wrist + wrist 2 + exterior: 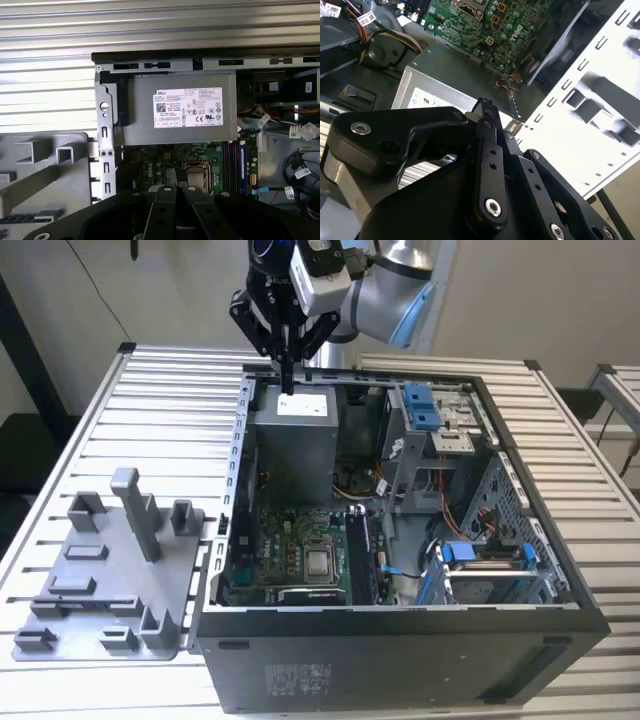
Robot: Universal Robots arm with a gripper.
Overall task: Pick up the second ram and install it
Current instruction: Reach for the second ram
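Hand (287, 380) closed, empty, second ram (25, 219) a thin dark strip on grey tray (100, 575)

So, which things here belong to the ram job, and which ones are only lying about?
Job: pincer, shut; second ram, probably the dark strip on the grey tray; motherboard slots.
Lying about: power supply, blue brackets, cables.

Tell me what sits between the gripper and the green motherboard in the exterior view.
In the exterior view, the grey power supply with its white label, inside the open case, stands between the gripper and the motherboard.
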